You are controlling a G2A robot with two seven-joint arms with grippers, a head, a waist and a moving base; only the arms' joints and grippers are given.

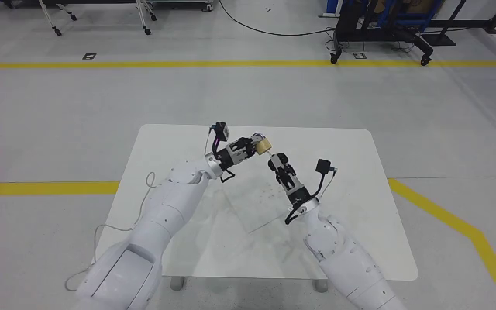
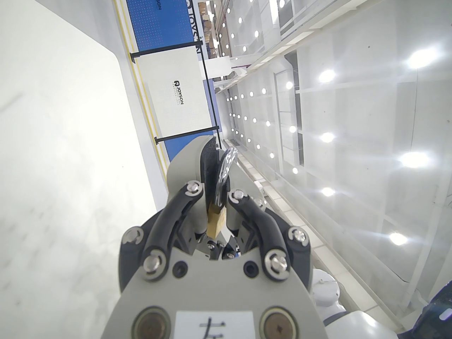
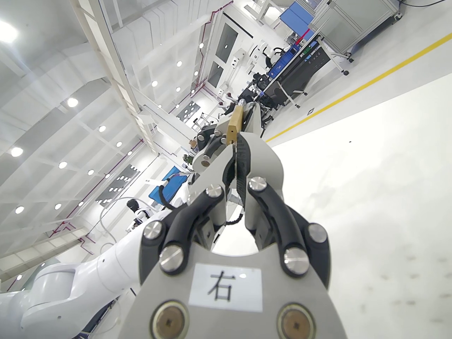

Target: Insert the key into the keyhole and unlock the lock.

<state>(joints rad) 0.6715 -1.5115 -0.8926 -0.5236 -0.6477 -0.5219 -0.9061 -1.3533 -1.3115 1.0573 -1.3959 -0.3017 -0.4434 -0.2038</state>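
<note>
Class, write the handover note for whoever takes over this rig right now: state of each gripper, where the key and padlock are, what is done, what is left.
Left gripper: shut on the padlock, held above the table.
Right gripper: shut on the key, aimed at the padlock's underside.
Done: both things are picked up and lined up. The key tip is at the keyhole face; whether it has entered cannot be told.
Left: push the key home, turn it, and free the shackle.
</note>
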